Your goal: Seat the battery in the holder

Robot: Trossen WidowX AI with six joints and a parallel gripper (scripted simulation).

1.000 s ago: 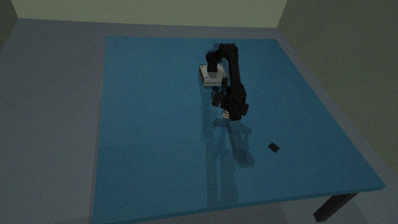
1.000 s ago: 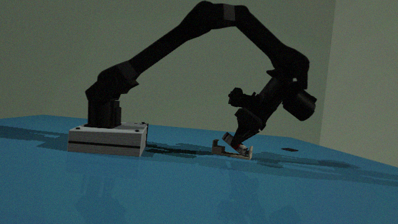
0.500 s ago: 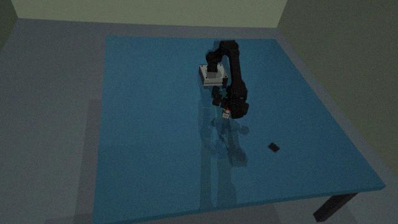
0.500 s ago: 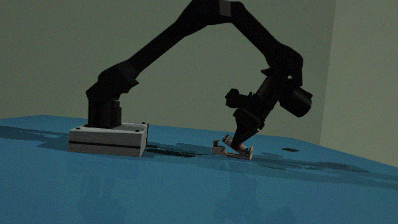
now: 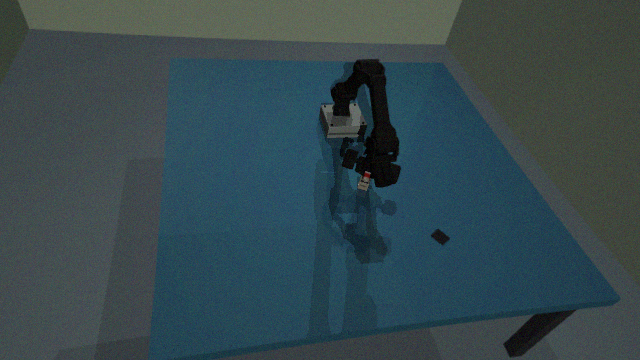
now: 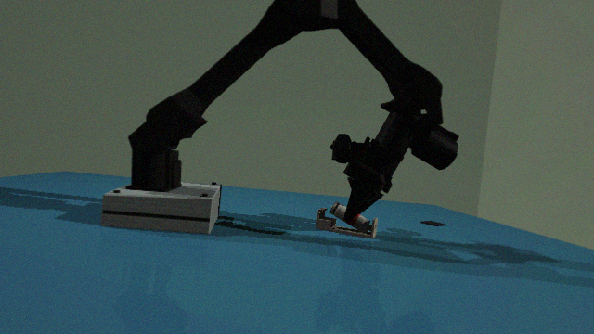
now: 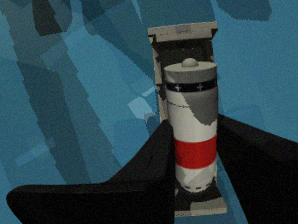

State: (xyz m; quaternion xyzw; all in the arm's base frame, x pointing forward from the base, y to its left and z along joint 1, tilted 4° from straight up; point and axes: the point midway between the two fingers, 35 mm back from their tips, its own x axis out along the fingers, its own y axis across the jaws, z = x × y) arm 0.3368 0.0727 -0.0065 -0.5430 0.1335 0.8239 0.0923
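Battery [image 5: 366, 177] [image 6: 353, 220] [image 7: 194, 120] is pinched in gripper [image 5: 364, 170] [image 6: 354, 217] [image 7: 190, 124], tilted, terminal end raised (not flat). Below gripper is the holder [image 5: 363, 186] [image 6: 349, 231] [image 7: 183, 32]; its lip edge stands beyond the terminal, with open room between.

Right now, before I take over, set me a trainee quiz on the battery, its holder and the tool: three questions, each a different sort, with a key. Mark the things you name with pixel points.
1. True or false: the battery [image 5: 367, 175] [image 6: 341, 211] [image 7: 192, 120] lies flat in the holder [image 5: 363, 186] [image 6: 321, 221] [image 7: 183, 34].
2. What is the tool [image 5: 366, 174] [image 6: 351, 219] [image 7: 190, 124] doing?
A. Standing open above the holder
B. Gripping the battery
C. Pressing on the lip
3. Fill in the blank: the battery's ______ end is the higher one.

Key: 1. False, it is tilted. 2. B. 3. terminal.
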